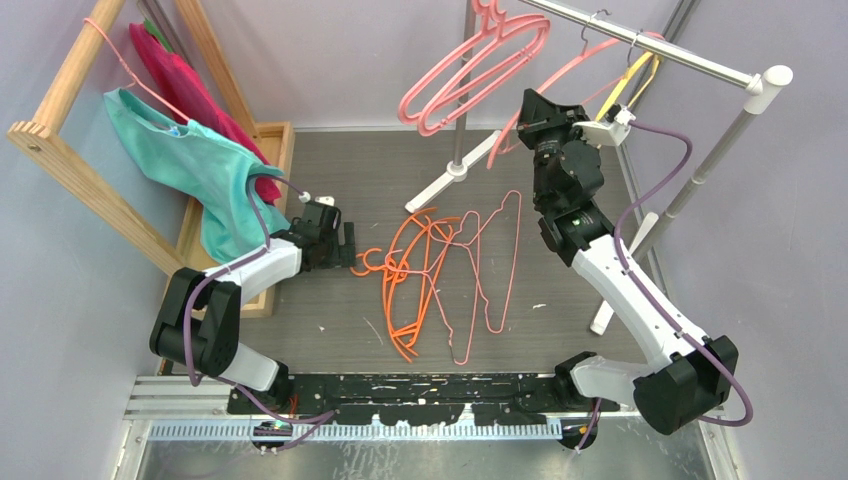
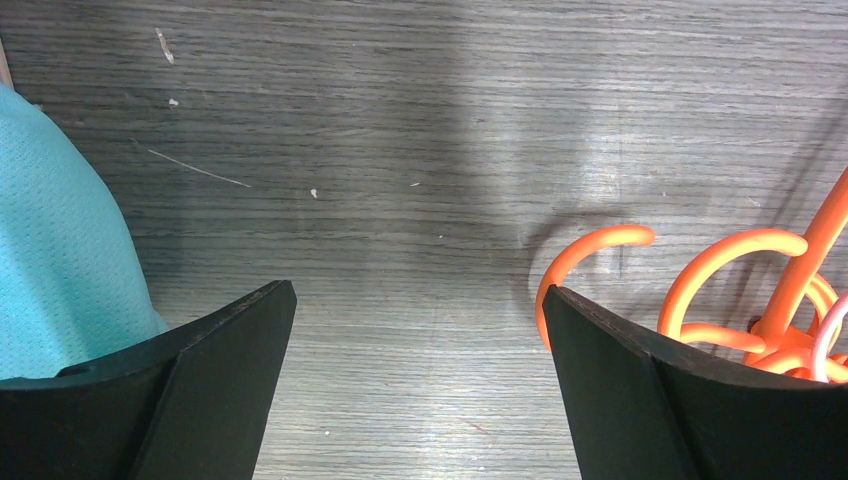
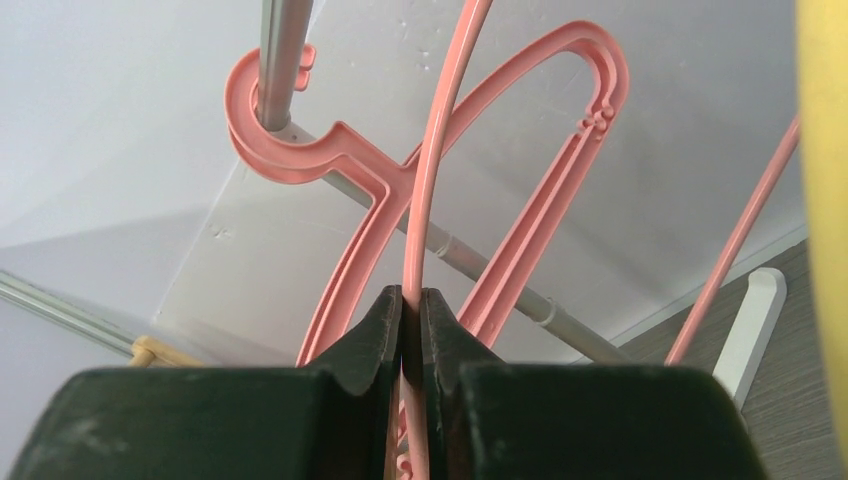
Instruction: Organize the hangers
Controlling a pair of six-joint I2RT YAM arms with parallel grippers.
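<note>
Clamped black fingers of the right end effector [image 3: 412, 300] fill the bottom of the right wrist view, pinching the wire of a thin pink hanger [image 3: 440, 150]; the wire runs up and away from the jaws, crossing in front of a thick pink hanger [image 3: 330, 170] hooked on the rail [image 3: 275, 60]; a yellow hanger [image 3: 825, 150] shows at the right edge. Whether the held hanger's hook is over the rail cannot be told; the rail lies up and left of the grip, so seating it probably turns on that offset. On the counter [image 1: 380, 170], orange hangers [image 1: 410, 280] and pink hangers [image 1: 480, 270] lie tangled, long axes pointing roughly toward the arm bases; the left end effector [image 2: 418, 290], spread wide and empty, sits just left of an orange hook [image 2: 590, 245], so the left arm is nearer that heap.
</note>
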